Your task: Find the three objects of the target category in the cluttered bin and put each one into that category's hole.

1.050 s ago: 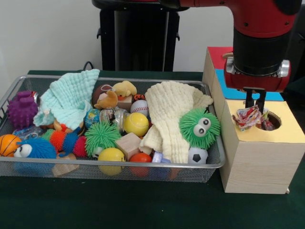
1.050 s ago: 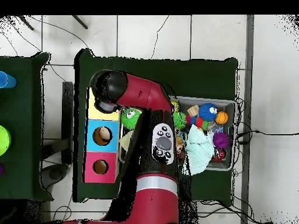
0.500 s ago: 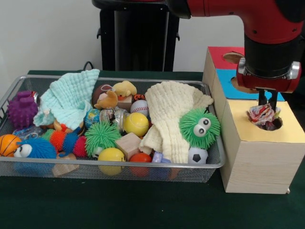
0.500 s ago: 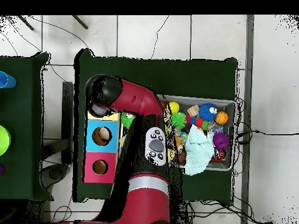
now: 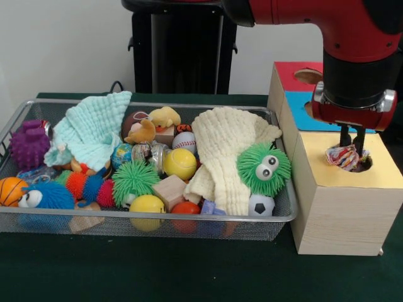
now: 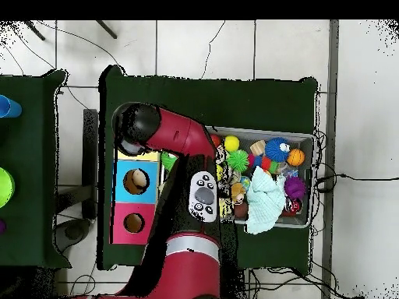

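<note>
- The rope toy (image 5: 345, 156), a knotted bundle of multicoloured cord, lies at the rim of the hole (image 5: 360, 162) in the yellow top of the wooden box (image 5: 343, 207); its long axis runs roughly sideways across the front view, one end over the hole's dark opening and the other on the yellow surface.
- The gripper (image 5: 352, 146) hangs straight down over that hole, its two thin black fingers (image 5: 344, 136) pinched on the rope toy, close together.
- The box has pale wood-grain sides and a top in three coloured sections: yellow nearest the camera, blue, then red, each of the further two with a round hole.
- Just beside the box stands the wire mesh bin (image 5: 75, 221), packed with toys: a spiky green ball with eyes (image 5: 264, 168), a cream waffle-weave cloth (image 5: 225, 151), a mint cloth (image 5: 93, 129), a smooth yellow ball (image 5: 180, 163), a wooden cube (image 5: 168, 190) and a small soccer ball (image 5: 260, 205).
- The table (image 5: 189, 277) is covered in dark green cloth.
- From overhead, the floor (image 6: 234, 47) is pale tile with cables across it.
</note>
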### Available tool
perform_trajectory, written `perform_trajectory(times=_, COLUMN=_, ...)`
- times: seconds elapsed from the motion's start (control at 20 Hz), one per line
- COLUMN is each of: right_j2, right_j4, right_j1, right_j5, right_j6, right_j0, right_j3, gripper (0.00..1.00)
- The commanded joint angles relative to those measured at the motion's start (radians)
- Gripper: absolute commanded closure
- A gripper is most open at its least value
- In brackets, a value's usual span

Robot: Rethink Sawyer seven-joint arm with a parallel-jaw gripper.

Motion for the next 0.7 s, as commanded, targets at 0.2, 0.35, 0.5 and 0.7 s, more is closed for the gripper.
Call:
perform_trajectory(times=0.2, right_j2=0.018, right_j4=-0.019, right_j1=0.153, right_j5=-0.122, right_j6=0.245, right_j0=0.028, right_j3=0.113, gripper=1.0)
perform_trajectory(times=0.35, right_j2=0.005, right_j4=-0.026, right_j1=0.185, right_j5=-0.145, right_j6=0.245, right_j0=0.033, right_j3=0.096, gripper=1.0)
perform_trajectory(times=0.5, right_j2=-0.004, right_j4=-0.024, right_j1=0.218, right_j5=-0.175, right_j6=0.245, right_j0=0.04, right_j3=0.084, gripper=1.0)
perform_trajectory(times=0.7, right_j2=-0.015, right_j4=-0.025, right_j1=0.248, right_j5=-0.199, right_j6=0.241, right_j0=0.048, right_j3=0.061, gripper=1.0)
